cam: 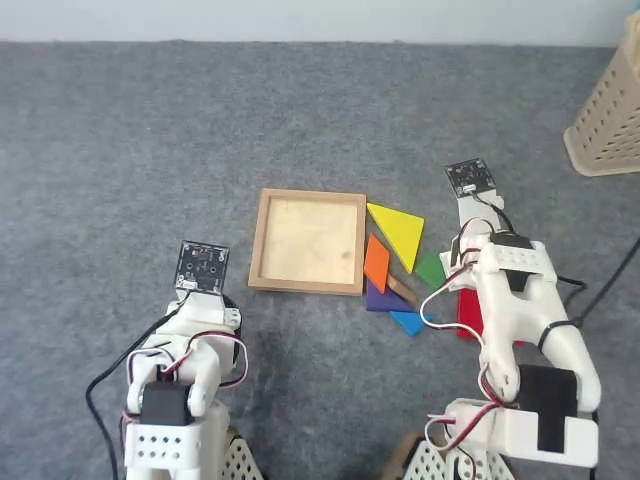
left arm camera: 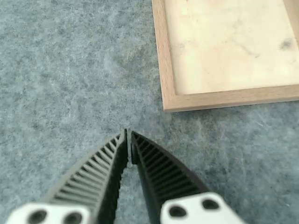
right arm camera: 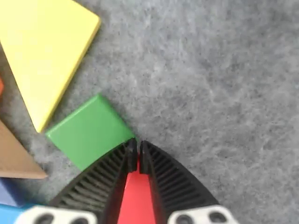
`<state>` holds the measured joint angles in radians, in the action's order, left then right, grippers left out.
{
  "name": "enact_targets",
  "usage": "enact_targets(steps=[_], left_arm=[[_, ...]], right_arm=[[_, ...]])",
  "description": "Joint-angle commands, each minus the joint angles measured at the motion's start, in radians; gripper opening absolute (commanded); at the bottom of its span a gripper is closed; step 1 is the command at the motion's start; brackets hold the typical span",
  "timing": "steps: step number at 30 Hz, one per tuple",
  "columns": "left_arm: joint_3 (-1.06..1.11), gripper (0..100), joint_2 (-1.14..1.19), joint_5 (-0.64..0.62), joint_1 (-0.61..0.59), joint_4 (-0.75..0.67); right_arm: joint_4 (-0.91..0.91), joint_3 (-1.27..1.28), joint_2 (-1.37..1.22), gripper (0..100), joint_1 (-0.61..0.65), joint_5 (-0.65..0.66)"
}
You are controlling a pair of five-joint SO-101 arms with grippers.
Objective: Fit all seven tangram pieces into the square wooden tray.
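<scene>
From above, the wooden tray [cam: 257, 240] is sitting empty on the table [cam: 120, 140]. All seven pieces are lying loose beside it: yellow triangle [cam: 400, 232], orange piece [cam: 376, 262], purple piece [cam: 380, 297], brown piece [cam: 403, 288], blue piece [cam: 408, 322], green square [cam: 431, 268] and red piece [cam: 467, 318]. Every placement is waiting.

At the left wrist, the left claw [left arm camera: 128, 140] is hanging clenched and empty, with the tray's corner just ahead of its tips.

At the right wrist, the right claw [right arm camera: 135, 147] is hovering clenched, seemingly gripping nothing. The green square is lying just beside its tips and the red piece beneath it.

Seven tangram pieces: yellow [cam: 398, 232], orange [cam: 376, 263], green [cam: 431, 268], brown [cam: 402, 289], purple [cam: 383, 299], blue [cam: 407, 321], red [cam: 467, 315]. One wooden tray [cam: 258, 240]. Two arms [cam: 190, 370] [cam: 520, 310]. One basket [cam: 610, 110].
</scene>
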<state>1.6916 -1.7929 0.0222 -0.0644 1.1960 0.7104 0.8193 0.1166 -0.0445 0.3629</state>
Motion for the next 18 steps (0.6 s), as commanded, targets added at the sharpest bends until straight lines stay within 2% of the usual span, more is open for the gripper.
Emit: enact_targets(steps=[1,9,14,18], left_arm=[[-0.005,1,-0.003,-0.009,-0.005,0.005],[-0.005,1,-0.003,-0.009,-0.005,0.005],[-0.005,1,-0.003,-0.009,-0.005,0.005],[-0.005,1,-0.003,-0.009,-0.005,0.005]], right_arm=[[0.087,-0.058,0.077,0.8,0.001,-0.006],[0.166,-0.043,0.166,1.2,-0.002,-0.002],[0.262,-0.038,0.292,7.2,-0.021,0.0],[0.381,0.06,0.403,8.4,0.005,0.109]])
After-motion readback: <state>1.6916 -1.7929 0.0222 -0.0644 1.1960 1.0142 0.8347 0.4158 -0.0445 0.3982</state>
